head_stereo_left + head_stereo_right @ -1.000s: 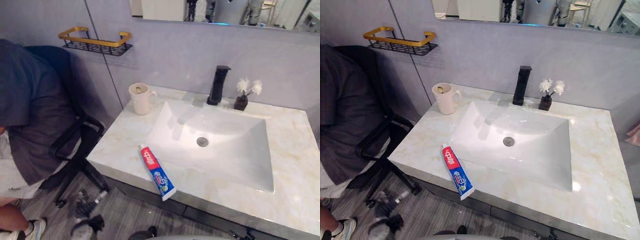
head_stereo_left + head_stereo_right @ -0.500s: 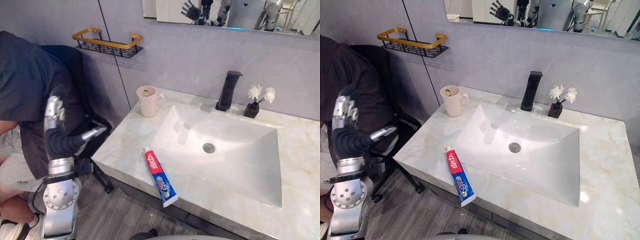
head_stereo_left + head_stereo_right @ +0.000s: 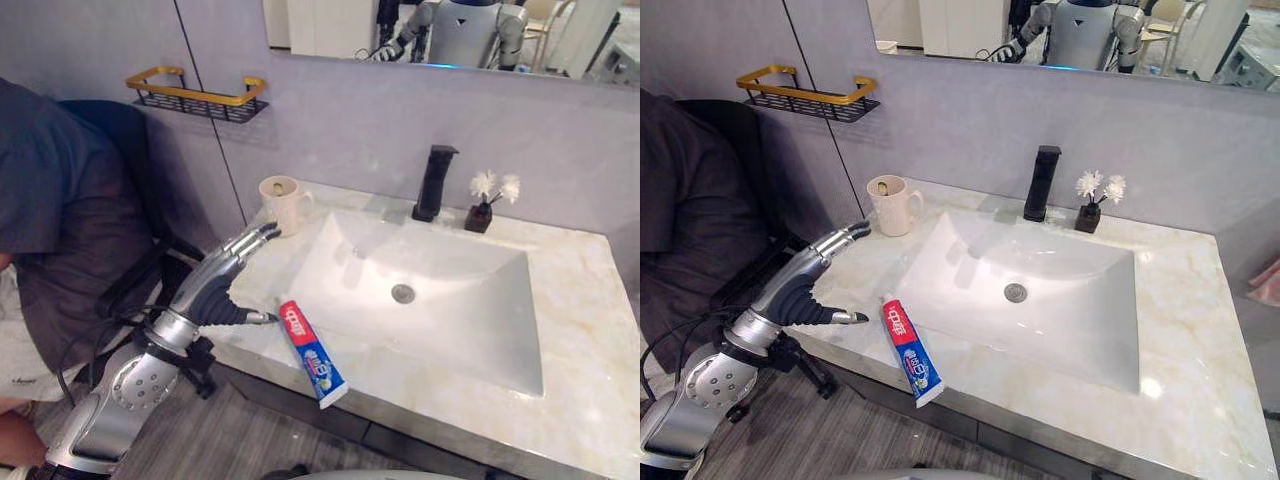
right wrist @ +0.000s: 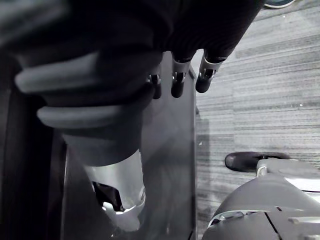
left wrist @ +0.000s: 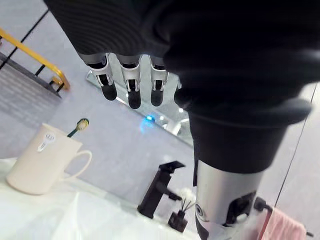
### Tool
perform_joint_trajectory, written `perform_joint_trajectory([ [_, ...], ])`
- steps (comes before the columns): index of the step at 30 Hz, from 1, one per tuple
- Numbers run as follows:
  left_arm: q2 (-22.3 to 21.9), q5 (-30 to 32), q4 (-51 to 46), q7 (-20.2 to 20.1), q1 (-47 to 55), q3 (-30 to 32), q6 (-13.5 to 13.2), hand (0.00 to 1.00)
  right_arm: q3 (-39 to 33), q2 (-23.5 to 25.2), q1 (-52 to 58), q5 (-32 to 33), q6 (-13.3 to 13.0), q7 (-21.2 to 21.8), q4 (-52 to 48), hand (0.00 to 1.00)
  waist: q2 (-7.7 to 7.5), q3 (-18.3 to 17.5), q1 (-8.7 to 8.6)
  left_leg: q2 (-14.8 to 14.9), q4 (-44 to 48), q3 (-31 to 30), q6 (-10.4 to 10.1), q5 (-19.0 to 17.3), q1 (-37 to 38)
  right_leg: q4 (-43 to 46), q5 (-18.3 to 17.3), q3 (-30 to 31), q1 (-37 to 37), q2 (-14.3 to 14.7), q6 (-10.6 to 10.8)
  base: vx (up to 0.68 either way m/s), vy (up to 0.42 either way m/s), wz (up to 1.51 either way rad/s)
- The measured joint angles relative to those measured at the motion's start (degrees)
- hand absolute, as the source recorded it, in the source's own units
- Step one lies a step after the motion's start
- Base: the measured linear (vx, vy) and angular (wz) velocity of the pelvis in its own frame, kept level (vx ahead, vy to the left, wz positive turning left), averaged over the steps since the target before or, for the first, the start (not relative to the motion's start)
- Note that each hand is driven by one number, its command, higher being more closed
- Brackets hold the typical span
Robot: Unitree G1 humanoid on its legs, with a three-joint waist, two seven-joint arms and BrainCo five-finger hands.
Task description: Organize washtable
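A red, white and blue toothpaste tube lies on the marble counter's front edge, left of the white sink basin. At the back left corner stands a cream mug holding a toothbrush. My left hand hovers open over the counter's left edge, its fingers stretched toward the mug and its thumb tip just left of the tube's cap end. It holds nothing. My right hand hangs open above the grey floor, away from the counter.
A black faucet and a small dark vase of white flowers stand behind the basin. A gold-railed black shelf hangs on the wall at left. A person in dark clothes sits on a chair beside the counter.
My left arm has swung from a raised pose at the far left down and right to the counter's edge beside the toothpaste tube. The view has shifted a little too.
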Motion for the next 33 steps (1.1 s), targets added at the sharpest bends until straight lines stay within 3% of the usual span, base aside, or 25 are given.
perform_joint_trajectory([
  [12, 3.71, 10.71, 6.78, 0.88, -2.50, -6.56, -1.24, 0.00, 3.14, -0.45, 0.01, -0.02, -0.05, -0.15, -1.15, 0.00, -1.04, 0.07, -0.07, -0.02, -0.92, 1.60, 0.03, 0.01, 0.03, -0.91, 0.87, 1.42, -0.60, -0.15, 0.04, 0.01, 0.012, -0.06],
  [19, 4.21, 14.11, 11.07, 1.14, -2.61, -8.99, -1.83, 0.00, 3.95, -1.36, -0.27, -0.05, -0.28, -0.18, -2.22, 0.00, -0.26, 0.30, -1.50, -0.03, -2.12, 2.06, 0.20, 0.14, 0.42, -1.94, 1.37, 1.95, -0.61, -0.13, 0.27, 0.00, 0.005, -0.04],
  [33, 6.13, 16.91, 16.22, 1.06, -7.80, -15.63, -2.24, 0.00, 5.52, -3.33, -0.18, -0.16, -0.35, -0.48, -3.60, 0.00, 0.75, 1.15, -1.76, -0.11, -3.15, 4.33, 0.35, 0.00, 1.15, -2.75, 1.60, 3.97, -0.93, -0.10, 0.57, 0.00, 0.004, -0.08],
])
